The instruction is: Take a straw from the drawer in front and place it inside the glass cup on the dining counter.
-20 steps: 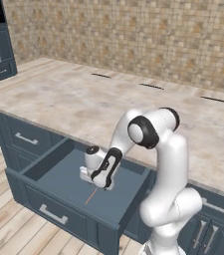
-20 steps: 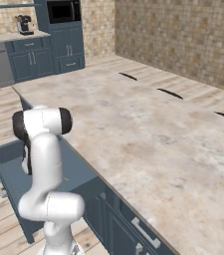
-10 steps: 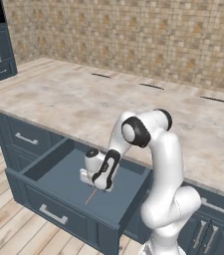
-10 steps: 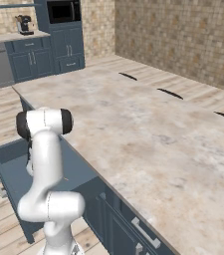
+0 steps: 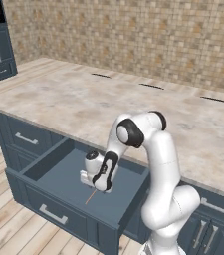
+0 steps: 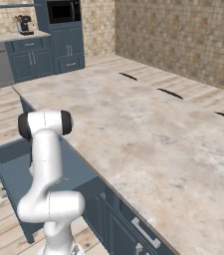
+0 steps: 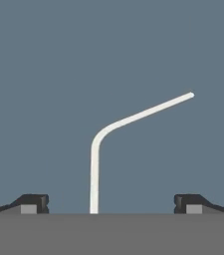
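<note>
The wide navy drawer point(image 5: 56, 173) stands pulled out under the dining counter point(image 5: 83, 102), and its side also shows in the right base view point(image 6: 10, 169). My gripper point(image 5: 97, 188) reaches down into it, open, just above the drawer floor. The straw point(image 5: 90, 197) lies on that floor right below the hand as a thin reddish line. In the hand view the straw point(image 7: 133, 117) looks pale and bent, running up from between my wide-apart fingertips point(image 7: 33, 203), with my gripper point(image 7: 111, 204) holding nothing. The glass cup is out of view.
A closed navy drawer point(image 5: 26, 139) sits left of the open one, and cabinet doors point(image 5: 208, 234) sit to the right behind my base. The drawer front with its silver handle point(image 5: 53, 213) juts over the wooden floor. Tall cabinets and a microwave point(image 6: 63, 11) stand far off.
The arm's elbow has swung slightly left while the hand stays low over the straw in the drawer. The jaws have stayed open.
</note>
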Motion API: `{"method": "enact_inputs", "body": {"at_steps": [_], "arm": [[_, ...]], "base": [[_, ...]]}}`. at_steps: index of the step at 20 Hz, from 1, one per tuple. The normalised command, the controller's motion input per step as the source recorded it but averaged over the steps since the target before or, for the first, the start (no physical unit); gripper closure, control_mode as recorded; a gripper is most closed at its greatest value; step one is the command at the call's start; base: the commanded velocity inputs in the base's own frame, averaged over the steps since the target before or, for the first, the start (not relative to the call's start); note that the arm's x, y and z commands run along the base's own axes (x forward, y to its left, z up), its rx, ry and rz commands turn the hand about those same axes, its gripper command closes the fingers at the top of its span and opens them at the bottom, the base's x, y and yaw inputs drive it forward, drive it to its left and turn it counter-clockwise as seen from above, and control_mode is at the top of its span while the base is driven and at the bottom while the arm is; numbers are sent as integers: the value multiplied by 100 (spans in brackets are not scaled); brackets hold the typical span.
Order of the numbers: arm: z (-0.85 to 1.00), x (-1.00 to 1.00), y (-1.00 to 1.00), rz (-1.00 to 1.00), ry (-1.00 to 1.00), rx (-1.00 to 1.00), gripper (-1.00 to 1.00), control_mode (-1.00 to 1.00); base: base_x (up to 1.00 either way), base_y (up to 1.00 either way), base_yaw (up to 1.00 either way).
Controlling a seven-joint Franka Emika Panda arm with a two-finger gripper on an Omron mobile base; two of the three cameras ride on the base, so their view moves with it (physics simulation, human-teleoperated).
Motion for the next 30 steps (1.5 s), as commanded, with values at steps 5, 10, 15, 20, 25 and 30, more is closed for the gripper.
{"method": "enact_inputs", "body": {"at_steps": [5,10,15,20,25,30], "arm": [[-16,18,0,0,0,0,-100,-100],[-15,16,1,0,0,0,-100,-100],[-19,15,3,0,0,0,-100,-100],[-28,4,4,0,0,0,100,-100],[-22,-19,1,0,0,0,100,-100],[-11,-38,3,0,0,0,100,-100]], "base": [[0,0,0],[0,0,0],[0,0,0],[0,0,0],[0,0,0],[0,0,0]]}}
